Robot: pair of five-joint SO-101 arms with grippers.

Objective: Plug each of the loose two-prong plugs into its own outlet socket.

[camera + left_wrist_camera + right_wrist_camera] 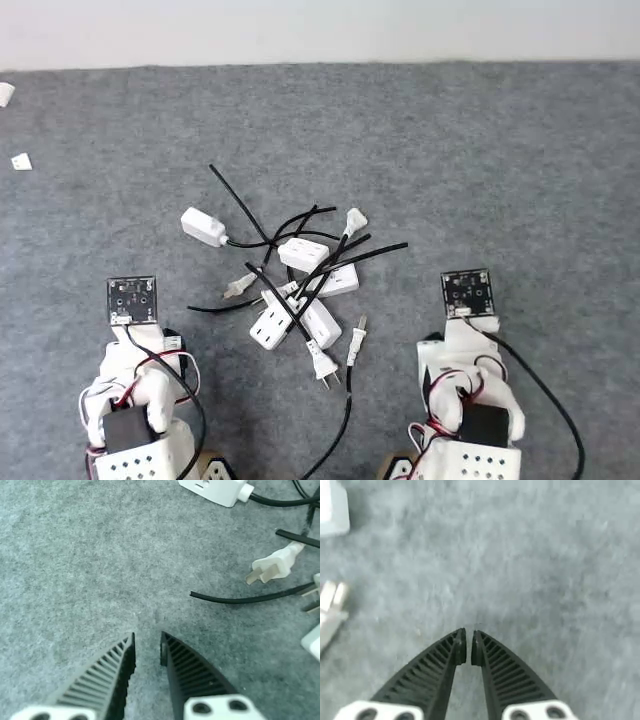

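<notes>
Several white outlet sockets, such as one [303, 254] in the middle and one [203, 226] apart at the far left of the heap, lie tangled with black cords on the grey mat. Loose white two-prong plugs lie around them: one [354, 220] at the back, one [238, 286] on the left, two [323, 368] [357, 340] at the front. My left gripper [147, 637] hovers over bare mat, fingers slightly apart and holding nothing, with a plug [272, 566] and a socket [212, 490] beyond it. My right gripper [468, 632] is shut and holds nothing, a plug [330, 605] off to its side.
Both arms [132, 400] [467, 390] sit at the near edge, left and right of the heap. Two small white pieces [21, 161] [5, 93] lie at the far left. A pale wall [320, 30] bounds the mat at the back.
</notes>
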